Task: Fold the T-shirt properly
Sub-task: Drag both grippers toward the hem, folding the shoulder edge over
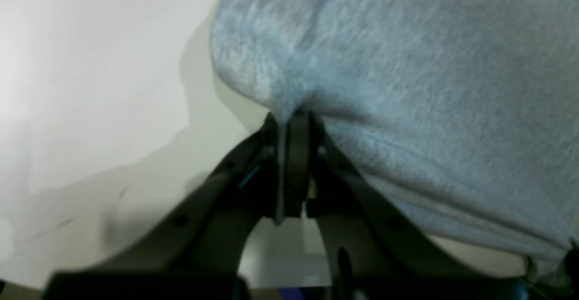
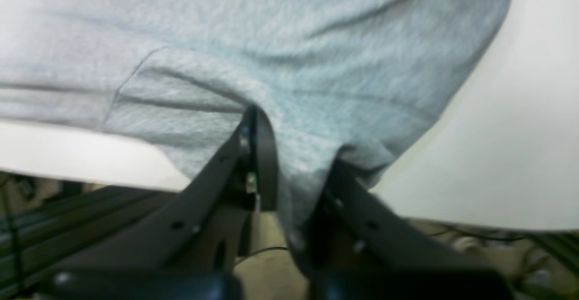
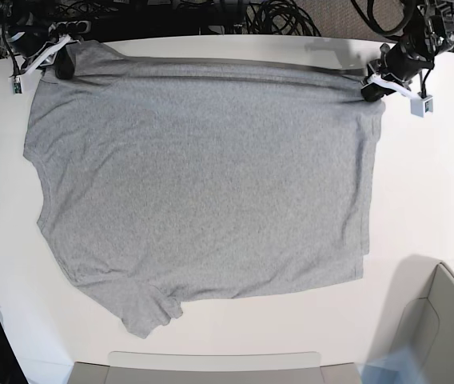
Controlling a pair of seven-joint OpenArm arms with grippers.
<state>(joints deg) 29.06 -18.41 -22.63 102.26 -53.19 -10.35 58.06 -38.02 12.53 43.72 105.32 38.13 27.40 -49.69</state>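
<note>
The heather-grey T-shirt point(image 3: 203, 184) lies spread flat on the white table point(image 3: 427, 200), plain side up, with one sleeve at the near left. At its far right corner my left gripper point(image 3: 368, 90) is shut on the cloth; the left wrist view shows the T-shirt point(image 1: 407, 64) pinched between the black jaws of the left gripper point(image 1: 289, 123). At the far left corner my right gripper point(image 3: 63, 64) also holds the edge. In the right wrist view a bunch of T-shirt point(image 2: 271, 42) runs down between the jaws of the right gripper point(image 2: 294, 164). The far hem is stretched straight between the two.
A grey open box point(image 3: 443, 320) stands at the near right corner. A pale flat tray edge point(image 3: 211, 368) runs along the near side. Black cables point(image 3: 291, 16) lie beyond the table's far edge.
</note>
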